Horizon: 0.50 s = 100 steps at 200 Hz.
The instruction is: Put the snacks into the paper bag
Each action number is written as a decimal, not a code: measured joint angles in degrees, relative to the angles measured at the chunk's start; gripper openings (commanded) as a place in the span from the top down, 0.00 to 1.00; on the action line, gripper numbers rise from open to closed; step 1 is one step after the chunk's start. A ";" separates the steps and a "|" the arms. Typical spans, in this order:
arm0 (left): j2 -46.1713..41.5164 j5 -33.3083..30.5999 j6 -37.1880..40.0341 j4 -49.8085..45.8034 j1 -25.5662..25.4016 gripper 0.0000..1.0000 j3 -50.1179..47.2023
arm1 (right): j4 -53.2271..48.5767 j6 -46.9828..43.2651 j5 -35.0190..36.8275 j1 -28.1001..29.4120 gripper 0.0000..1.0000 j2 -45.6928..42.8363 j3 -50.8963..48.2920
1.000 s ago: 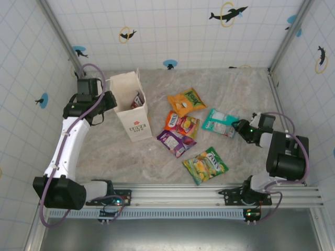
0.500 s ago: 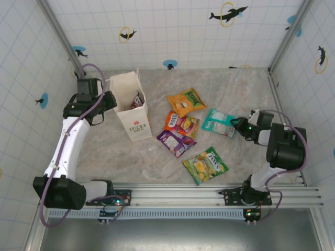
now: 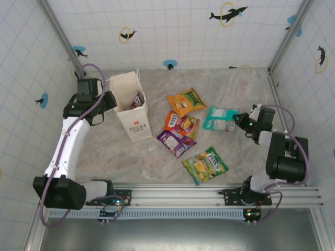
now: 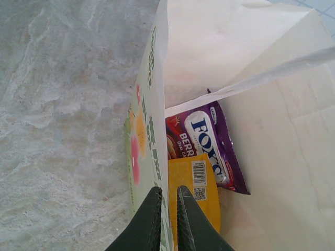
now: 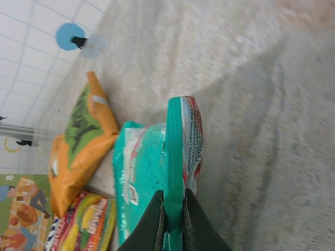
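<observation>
Left gripper (image 4: 168,191) pinches paper bag (image 4: 251,47), right gripper (image 5: 174,196) teal packet (image 5: 146,172); purple packet (image 4: 207,141) probably reads FOX'S

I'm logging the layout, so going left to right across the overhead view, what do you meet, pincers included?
In order: left pincer → paper bag → orange packet → teal packet → right pincer.

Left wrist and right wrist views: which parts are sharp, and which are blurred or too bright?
Left wrist view: lettering on the purple packet is sharp; the near edge of the paper bag at the left gripper is blurred, its inner wall washed out. Right wrist view: the teal packet in the right gripper is sharp; the orange packet behind looks softer.
</observation>
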 measured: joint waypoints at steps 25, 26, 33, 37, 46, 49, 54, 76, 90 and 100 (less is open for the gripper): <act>0.00 0.00 0.00 0.02 0.00 0.86 0.00 | -1.77 -0.11 3.26 2.64 1.00 -7.06 0.04; 0.00 0.00 0.00 0.02 0.00 0.86 0.00 | -1.81 -0.13 3.37 2.73 1.00 -7.26 0.07; 0.00 0.00 0.00 0.02 0.00 0.86 0.00 | -2.67 -0.31 4.46 3.63 1.00 -9.05 0.15; 0.00 0.00 0.00 0.02 0.00 0.86 0.00 | -3.32 -0.48 5.27 4.26 1.00 -10.19 0.26; 0.00 0.00 0.00 0.02 0.00 0.86 0.00 | -4.33 -0.79 6.95 5.57 1.00 -12.13 0.57; 0.00 0.00 0.00 0.02 0.00 0.86 0.00 | -4.68 -0.96 7.32 5.97 1.00 -12.59 0.68; 0.00 0.00 0.00 0.02 0.00 0.86 0.00 | -5.29 -1.18 8.37 6.75 1.00 -13.44 1.03; 0.00 0.00 0.00 0.04 0.00 0.87 0.00 | -7.74 -1.99 12.31 10.10 1.00 -16.41 3.06; 0.00 0.00 0.00 0.07 0.00 0.87 0.00 | -8.50 -2.51 14.47 12.04 1.00 -17.88 4.37; 0.00 0.00 0.00 0.07 0.00 0.87 0.00 | -9.01 -2.82 16.02 13.62 1.00 -18.91 5.40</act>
